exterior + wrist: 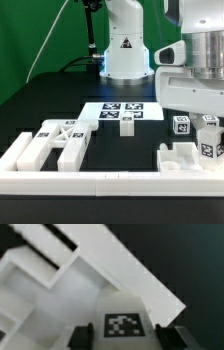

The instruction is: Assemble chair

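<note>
The tagged part [122, 324] lies straight ahead of the claw [130, 336], its black-and-white square centred between the two dark fingertips [85, 336]. The claw is partly closed and most likely has hold of the part.

The part is matt white plastic, blocky and flat-faced. Past it a long white bar [120, 263] runs slantwise across the wrist view, so its long axis lies oblique to the line between the fingertips.

In the exterior view the arm hangs over the group of chair pieces on that view's right, where upright legs [208, 135] show tags. Which of them sits under the claw is hidden.

The cross-braced piece [62, 138] lies well apart on that view's left. The marker board [120, 113] lies between the two groups on the black desk [40, 100], behind the low border rail [100, 182].
</note>
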Tool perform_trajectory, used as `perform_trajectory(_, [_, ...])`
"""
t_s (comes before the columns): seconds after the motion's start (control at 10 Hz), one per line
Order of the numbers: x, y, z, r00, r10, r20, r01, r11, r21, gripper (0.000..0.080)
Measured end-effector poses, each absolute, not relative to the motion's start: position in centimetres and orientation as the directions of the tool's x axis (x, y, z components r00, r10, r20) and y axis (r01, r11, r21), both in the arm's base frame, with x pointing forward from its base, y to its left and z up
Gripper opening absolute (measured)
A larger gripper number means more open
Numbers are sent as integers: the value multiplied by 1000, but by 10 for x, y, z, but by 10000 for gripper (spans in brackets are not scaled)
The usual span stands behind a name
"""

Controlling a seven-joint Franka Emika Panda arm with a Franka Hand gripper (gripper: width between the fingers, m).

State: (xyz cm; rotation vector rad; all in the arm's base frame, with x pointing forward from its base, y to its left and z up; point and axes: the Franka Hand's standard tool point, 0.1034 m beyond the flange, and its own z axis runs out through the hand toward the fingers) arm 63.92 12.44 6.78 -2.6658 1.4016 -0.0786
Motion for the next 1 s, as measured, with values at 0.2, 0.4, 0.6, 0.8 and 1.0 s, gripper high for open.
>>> perform_trajectory(0.2, [644,128,67,216,-971,-102,-970,-201,-139,285])
perform_trajectory(0.4, [646,127,68,14,-988,-154,-992,5,-123,285])
perform_trajectory(0.6, [644,126,67,134,-982,-135,-984,-115,-138,361])
perform_trajectory(0.8, [645,125,67,368,-925,-97,-922,-349,-166,616])
perform_trajectory(1.0, [645,120,68,713,-701,-21,-691,-698,-187,639])
